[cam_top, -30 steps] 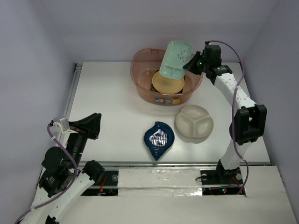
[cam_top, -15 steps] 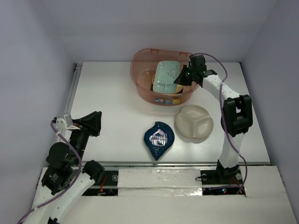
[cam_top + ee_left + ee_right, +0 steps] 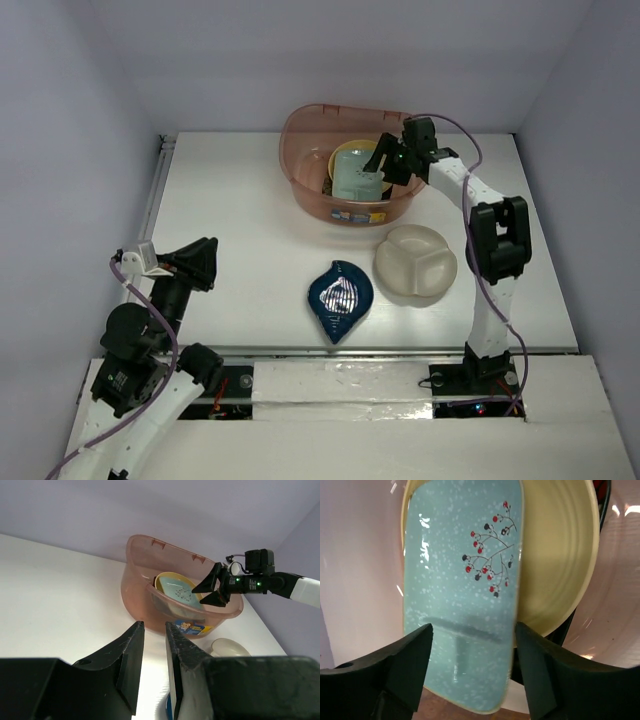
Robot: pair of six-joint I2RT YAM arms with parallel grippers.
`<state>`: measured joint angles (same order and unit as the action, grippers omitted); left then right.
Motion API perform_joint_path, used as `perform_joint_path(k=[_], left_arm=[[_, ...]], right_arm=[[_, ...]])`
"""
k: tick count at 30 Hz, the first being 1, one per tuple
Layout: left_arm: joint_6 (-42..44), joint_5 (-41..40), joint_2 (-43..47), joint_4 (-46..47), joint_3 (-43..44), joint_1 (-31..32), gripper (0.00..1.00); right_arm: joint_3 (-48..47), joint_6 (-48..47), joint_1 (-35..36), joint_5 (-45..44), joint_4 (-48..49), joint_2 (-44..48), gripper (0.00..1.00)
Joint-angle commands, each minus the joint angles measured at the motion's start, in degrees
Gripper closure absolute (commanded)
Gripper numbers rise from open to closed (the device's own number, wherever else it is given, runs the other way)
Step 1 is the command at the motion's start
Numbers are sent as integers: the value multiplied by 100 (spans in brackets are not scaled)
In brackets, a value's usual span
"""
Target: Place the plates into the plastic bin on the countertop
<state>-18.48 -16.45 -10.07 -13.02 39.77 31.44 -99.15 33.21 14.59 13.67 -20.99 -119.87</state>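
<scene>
Two end effectors were inspected. The right end effector (image 3: 383,165) (image 3: 197,596) (image 3: 472,630) hangs over the plastic bin (image 3: 292,150) (image 3: 137,585) (image 3: 360,555), inside its far right rim. Its fingers (image 3: 402,665) are spread wide and grip nothing. The pale green plate (image 3: 357,172) (image 3: 182,592) (image 3: 465,580) lies below the gap between them. Whether either finger touches it cannot be told.

That plate is rectangular with a red and black berry sprig. It sits inside the bin and lies across the yellow round plate (image 3: 336,158) (image 3: 164,580) (image 3: 560,570), which shows past its edges. The bin stands at the far middle of the worktop (image 3: 230,210) (image 3: 50,590), and a small sticker (image 3: 355,215) (image 3: 192,627) faces the arms.

Outside the bin, two plates lie on the worktop. The white three-section plate (image 3: 416,262) (image 3: 227,647) is just in front of the bin on the right. The dark blue leaf-shaped plate (image 3: 340,298) lies beside it, nearer the arms, and the two are apart.

The left end effector (image 3: 197,265) (image 3: 152,626) is raised at the near left corner, well away from every plate. Its fingers are parallel with a narrow gap, and nothing is between them. A metal rail (image 3: 155,190) runs along the worktop's left edge.
</scene>
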Motion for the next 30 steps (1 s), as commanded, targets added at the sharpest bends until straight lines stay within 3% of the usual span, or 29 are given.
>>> perform_joint_path(k=[1,6,8,11,12,13,15,20,26,28,30], left_arm=[[73,168,-101,343,66,-111,78],[90,326,-110,379,66,-217,78],[90,361,-84,370,66,-278,78],[99,423,-22,405,57,-279,78],[99,458,13,414,57,-331,78],[99,484,31,449,49,-332,78],[108,572,75,466,49,-401,78],[125,722,163,528,40,-455,84],[134,783,180,537,40,-455,88],[134,801,198,537,40,-455,88],[134,801,233,537,40,-455,88]], right_arm=[[-60,-95,-9,-224,491,726,25],[535,-236,-9,-496,631,1623,24],[948,-201,-9,-768,850,2306,30],[2221,9,-9,-1654,1394,3186,69],[2564,79,-9,-2005,1501,3790,96],[3307,289,-61,-2122,1589,4083,100],[4049,527,-140,-2298,1791,4811,100],[6000,1064,-456,-2141,1931,5650,100],[6198,801,-457,-1526,1826,5046,100],[6145,879,-457,-1411,1897,4799,94],[6101,976,-457,-1219,2038,4440,78]])
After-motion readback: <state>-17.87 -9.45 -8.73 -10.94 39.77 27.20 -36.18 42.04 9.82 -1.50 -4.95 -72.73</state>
